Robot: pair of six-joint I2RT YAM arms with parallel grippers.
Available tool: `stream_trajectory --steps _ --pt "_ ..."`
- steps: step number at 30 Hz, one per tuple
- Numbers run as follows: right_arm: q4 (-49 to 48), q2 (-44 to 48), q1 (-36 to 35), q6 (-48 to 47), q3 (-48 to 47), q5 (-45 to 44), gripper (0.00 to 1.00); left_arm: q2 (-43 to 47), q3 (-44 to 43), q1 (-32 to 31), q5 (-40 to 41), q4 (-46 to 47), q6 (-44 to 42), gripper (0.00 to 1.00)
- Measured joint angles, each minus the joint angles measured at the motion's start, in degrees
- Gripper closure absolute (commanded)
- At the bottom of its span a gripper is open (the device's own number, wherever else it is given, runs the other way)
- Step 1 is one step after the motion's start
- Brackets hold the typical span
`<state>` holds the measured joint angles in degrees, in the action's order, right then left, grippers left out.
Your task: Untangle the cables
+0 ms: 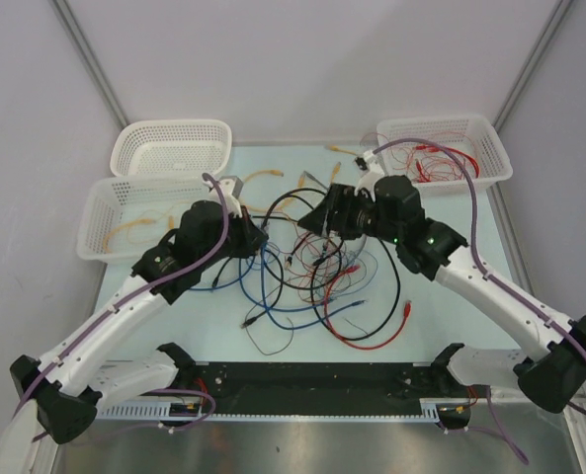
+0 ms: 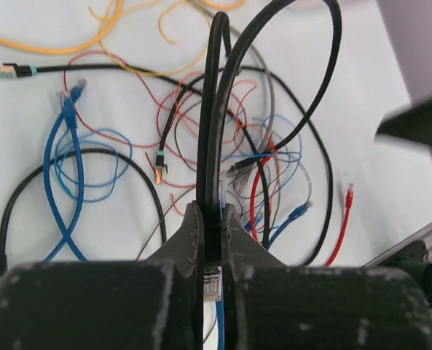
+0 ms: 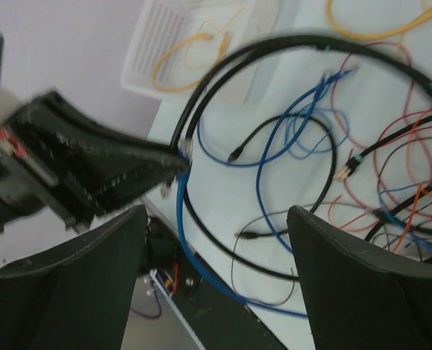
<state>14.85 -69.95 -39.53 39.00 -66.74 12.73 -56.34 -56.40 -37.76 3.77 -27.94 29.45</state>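
There were two arms, the left arm (image 1: 115,321) and the right arm (image 1: 495,291), and one table (image 1: 441,296). Three white baskets stood on it: the far-left basket (image 1: 174,124), the near-left basket (image 1: 87,222) and the right basket (image 1: 490,138). The cables (image 1: 307,272) came in five colours: red, black, blue, orange-yellow, grey — too tangled to count singly.

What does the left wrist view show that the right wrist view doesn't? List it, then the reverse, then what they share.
Only left wrist: a clear plug between the fingers of the left gripper; a red plug end. Only right wrist: a white basket holding yellow cable. Both: the left gripper shut on the doubled black cable; the right gripper; blue cables.
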Motion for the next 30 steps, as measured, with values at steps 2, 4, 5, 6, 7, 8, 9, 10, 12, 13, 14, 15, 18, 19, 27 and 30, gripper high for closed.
stream_trajectory --steps 2,4,5,6,7,8,9,10,12,13,14,15,18,19,27,30 --pt "0.39 1.86 -3.69 -1.09 1.29 -0.31 0.18 0.00 -2.01 0.02 0.72 -0.33 0.02 1.00" --pt "0.61 3.17 -7.80 -2.43 1.79 -1.22 0.19 -0.20 -4.07 0.07 1.07 -0.52 0.11 1.00" --pt "0.50 3.52 -10.12 -3.13 1.81 -1.31 0.19 -0.66 -5.51 0.07 1.14 -0.52 0.37 1.00" --pt "0.22 3.56 -11.52 -3.52 1.81 -1.18 0.20 -1.07 -6.47 0.07 1.16 -0.50 0.55 1.00" --pt "-0.11 3.43 -13.07 -4.02 1.81 -1.03 0.19 -1.70 -7.52 0.07 1.22 -0.46 0.70 1.00" --pt "-0.33 3.04 -14.14 -4.44 1.81 -0.81 0.20 -2.43 -8.35 0.07 1.25 -0.48 1.11 1.00" --pt "-0.55 2.62 -14.84 -4.70 1.81 -0.79 0.20 -3.17 -9.01 0.07 1.49 -0.50 1.62 1.00" --pt "-0.74 1.92 -16.06 -5.16 1.81 -0.68 0.20 -3.76 -9.31 0.07 1.68 -0.50 1.92 1.00" --pt "-1.01 0.09 -18.21 -6.08 1.81 -1.60 0.21 -5.01 -9.51 0.07 2.19 -0.68 2.93 1.00" --pt "-1.01 -0.85 -19.37 -6.54 1.81 -2.08 0.21 -5.49 -9.51 0.07 2.51 -1.07 3.56 1.00" --pt "-1.01 -1.92 -20.79 -6.97 1.90 -2.75 0.21 -5.77 -9.51 0.07 2.73 -1.46 4.00 1.00" --pt "-1.01 -2.69 -21.53 -7.23 1.99 -3.10 0.21 -5.86 -9.51 0.07 2.99 -1.75 4.28 1.00" --pt "-1.05 -5.22 -23.69 -7.85 2.03 -4.17 0.21 -5.86 -9.51 0.09 3.65 -2.12 5.60 1.00" --pt "-1.05 -5.92 -24.04 -7.98 2.05 -4.81 0.21 -5.86 -9.51 0.09 3.65 -2.14 5.84 1.00" --pt "-1.84 -10.56 -24.15 -7.98 2.14 -8.85 0.44 -5.40 -9.51 0.13 3.63 -2.25 6.78 1.00" --pt "-1.90 -11.93 -24.15 -8.02 2.14 -9.33 0.68 -4.98 -9.51 0.13 3.65 -2.27 6.78 1.00"
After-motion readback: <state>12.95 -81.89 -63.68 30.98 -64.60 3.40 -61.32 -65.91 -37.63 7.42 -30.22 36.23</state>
